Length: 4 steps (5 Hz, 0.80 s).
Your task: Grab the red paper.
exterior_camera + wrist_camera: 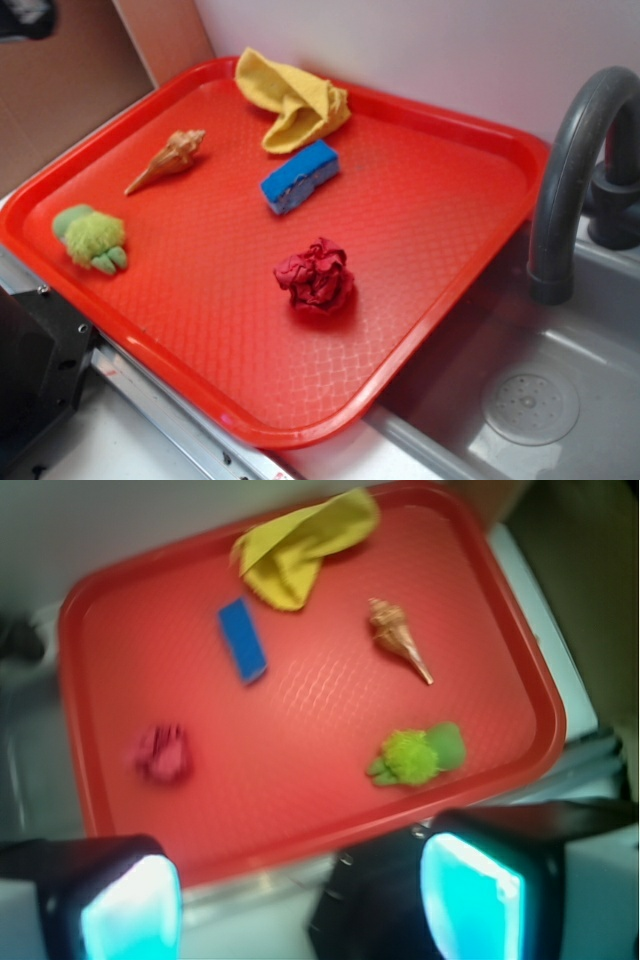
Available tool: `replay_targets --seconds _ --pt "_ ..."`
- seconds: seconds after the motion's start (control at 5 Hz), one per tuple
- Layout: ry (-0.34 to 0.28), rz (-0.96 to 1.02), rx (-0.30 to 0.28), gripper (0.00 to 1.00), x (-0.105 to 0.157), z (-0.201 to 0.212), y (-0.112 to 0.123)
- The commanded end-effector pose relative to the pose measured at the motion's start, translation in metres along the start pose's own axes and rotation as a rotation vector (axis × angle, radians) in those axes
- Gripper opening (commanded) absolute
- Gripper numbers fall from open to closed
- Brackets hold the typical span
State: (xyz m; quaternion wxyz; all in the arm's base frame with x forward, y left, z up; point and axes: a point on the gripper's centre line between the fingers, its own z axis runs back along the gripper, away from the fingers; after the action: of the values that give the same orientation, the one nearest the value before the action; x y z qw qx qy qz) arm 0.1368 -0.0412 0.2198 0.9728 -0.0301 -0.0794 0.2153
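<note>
one red paper [163, 753] lies toward ten o'clock from the tool [300, 900] in the wrist view, well apart; tool spread wide, pinching nothing, above the tray [300, 810] edge.

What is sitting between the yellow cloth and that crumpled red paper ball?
The blue sponge lies between the yellow cloth and the red paper, apart from both. The exterior view shows this best; the wrist view agrees.

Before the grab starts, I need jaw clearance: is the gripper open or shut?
Open. In the wrist view the gripper shows its two fingers set far apart at the lower edge, nothing between them, with the red paper untouched on the tray.
</note>
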Motion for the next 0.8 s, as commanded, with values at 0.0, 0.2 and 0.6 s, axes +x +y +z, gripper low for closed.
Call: replay_targets --seconds 0.0,0.2,0.6 --pt "-0.039 0.240 -0.069 1.00 0.019 -0.048 -0.051" --pt "-0.047 0.277 -0.071 1.00 0.024 -0.072 -0.073" --pt "0.016 0.279 -0.058 1.00 0.018 -0.131 -0.093"
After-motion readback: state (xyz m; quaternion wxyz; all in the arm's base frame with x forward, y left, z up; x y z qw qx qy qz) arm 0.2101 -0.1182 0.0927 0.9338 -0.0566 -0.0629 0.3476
